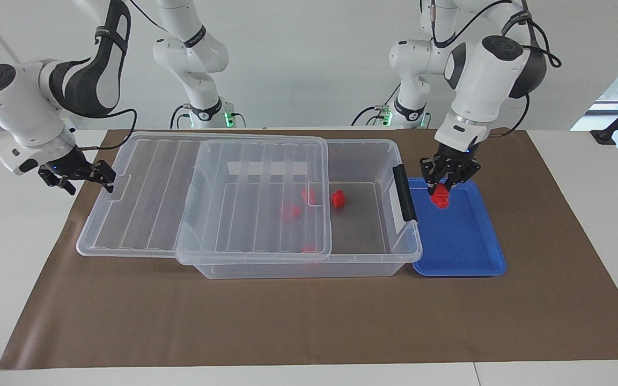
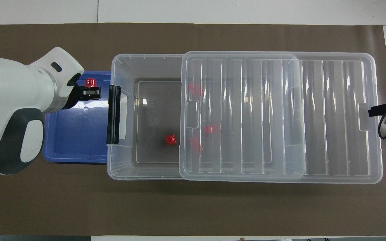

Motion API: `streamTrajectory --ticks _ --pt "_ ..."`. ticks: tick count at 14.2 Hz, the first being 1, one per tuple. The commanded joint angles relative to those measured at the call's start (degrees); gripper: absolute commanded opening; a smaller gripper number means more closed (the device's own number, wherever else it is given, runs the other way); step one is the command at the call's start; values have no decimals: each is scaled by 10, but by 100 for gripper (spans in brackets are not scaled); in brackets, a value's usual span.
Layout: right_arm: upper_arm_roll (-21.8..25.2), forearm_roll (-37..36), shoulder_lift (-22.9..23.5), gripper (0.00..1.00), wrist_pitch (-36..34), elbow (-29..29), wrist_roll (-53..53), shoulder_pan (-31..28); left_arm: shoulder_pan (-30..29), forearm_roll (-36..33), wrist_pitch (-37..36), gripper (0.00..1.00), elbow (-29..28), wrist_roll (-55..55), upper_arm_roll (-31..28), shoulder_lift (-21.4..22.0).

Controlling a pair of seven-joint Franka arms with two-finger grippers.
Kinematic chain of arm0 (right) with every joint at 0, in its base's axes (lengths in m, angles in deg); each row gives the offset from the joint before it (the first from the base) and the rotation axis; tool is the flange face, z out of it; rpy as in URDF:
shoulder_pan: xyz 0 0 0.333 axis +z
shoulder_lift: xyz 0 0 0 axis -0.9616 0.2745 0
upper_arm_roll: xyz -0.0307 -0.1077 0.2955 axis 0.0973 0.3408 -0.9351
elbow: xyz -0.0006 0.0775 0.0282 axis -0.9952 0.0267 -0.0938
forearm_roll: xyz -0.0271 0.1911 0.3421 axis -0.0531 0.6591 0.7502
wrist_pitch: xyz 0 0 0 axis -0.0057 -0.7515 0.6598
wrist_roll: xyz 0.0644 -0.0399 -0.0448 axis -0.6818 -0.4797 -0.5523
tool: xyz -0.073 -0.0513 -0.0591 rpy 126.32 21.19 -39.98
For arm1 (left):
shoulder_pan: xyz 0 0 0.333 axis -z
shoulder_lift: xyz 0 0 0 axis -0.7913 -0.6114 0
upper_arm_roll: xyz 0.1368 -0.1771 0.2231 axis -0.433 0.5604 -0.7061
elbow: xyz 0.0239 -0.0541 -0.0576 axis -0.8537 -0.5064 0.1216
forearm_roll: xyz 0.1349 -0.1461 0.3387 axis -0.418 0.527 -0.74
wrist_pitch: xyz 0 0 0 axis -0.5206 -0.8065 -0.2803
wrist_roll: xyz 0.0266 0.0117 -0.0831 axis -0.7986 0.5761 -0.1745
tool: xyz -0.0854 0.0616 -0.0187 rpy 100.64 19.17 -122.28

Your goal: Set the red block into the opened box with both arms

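The red block (image 1: 440, 199) is clamped in the left pincer (image 1: 444, 182) above the blue tray (image 1: 462, 257), while the lid (image 1: 126, 214) is drawn back by the right pincer (image 1: 106, 179), fingers spread, so the box (image 1: 379, 257) rim could be clipped in crossing.
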Motion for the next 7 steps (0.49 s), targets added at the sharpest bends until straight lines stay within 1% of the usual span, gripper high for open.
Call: streamTrajectory --ticks 1,2,4,7 --pt "-19 10 8 100 -36 -37 -10 -7 51 -17 -18 0 18 -55 -5 -11" --pt "-25 12 15 100 -61 -69 6 -7 67 -21 -13 0 19 -76 -5 -15" --pt "-41 11 17 100 -109 -114 33 -5 93 -33 1 0 19 -102 -4 -36" --pt "-87 12 13 100 -198 -168 99 -4 115 -42 49 0 15 -125 -4 -83"
